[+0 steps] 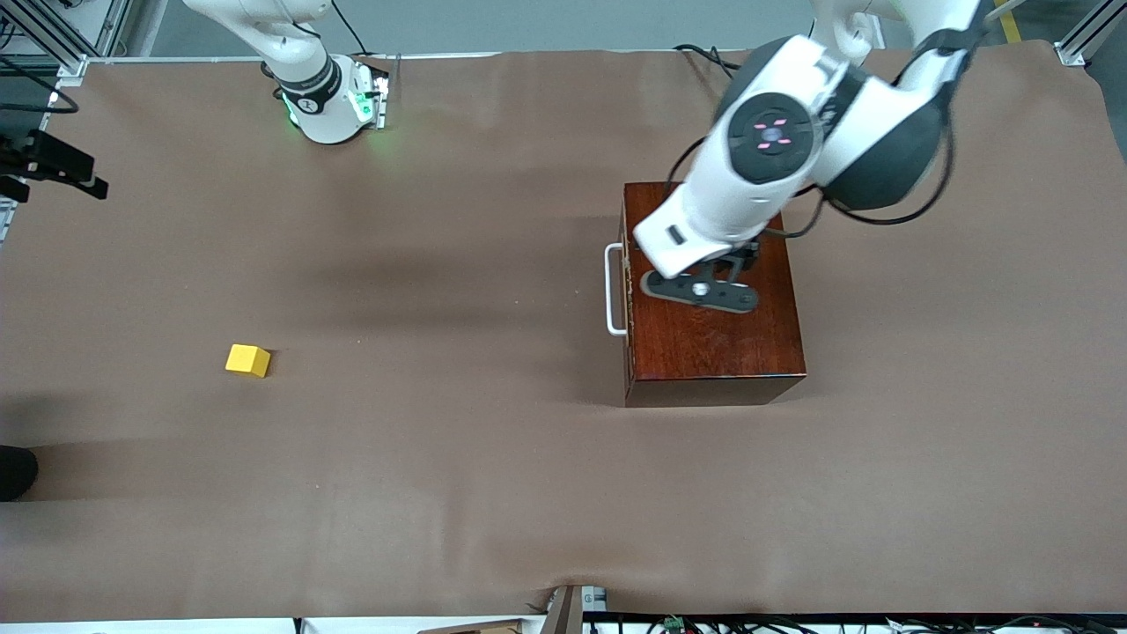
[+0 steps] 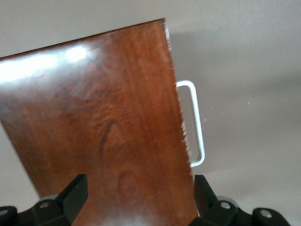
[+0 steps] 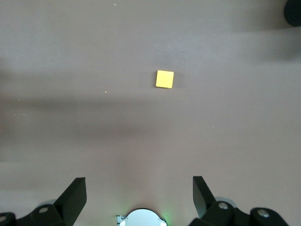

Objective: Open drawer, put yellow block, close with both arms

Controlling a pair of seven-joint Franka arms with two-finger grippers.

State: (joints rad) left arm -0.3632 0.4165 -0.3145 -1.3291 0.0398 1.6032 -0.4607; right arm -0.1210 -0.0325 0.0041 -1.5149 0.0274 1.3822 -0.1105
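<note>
Front view: left gripper (image 1: pixel 702 293) hovers over the wooden box (image 1: pixel 713 339) at frame right, the drawer handle (image 1: pixel 615 291) just beside it; yellow block (image 1: pixel 247 360) sits lower left on the counter (image 1: pixel 440 493). Left wrist view: spread fingers (image 2: pixel 75 193) straddle the box top. Right wrist view: right gripper (image 3: pixel 139 197), fingers spread and empty, high over the block.

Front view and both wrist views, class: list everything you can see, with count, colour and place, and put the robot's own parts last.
Wooden box: one, glossy reddish-brown, toward the left arm's end of the table.
Drawer handle: one, white, on the box's front; drawer shut.
Yellow block: one, yellow, on the table toward the right arm's end.
Table cover: one, brown.
Left gripper: one, black, open, over the box.
Right gripper: one, black, open, high above the table.
</note>
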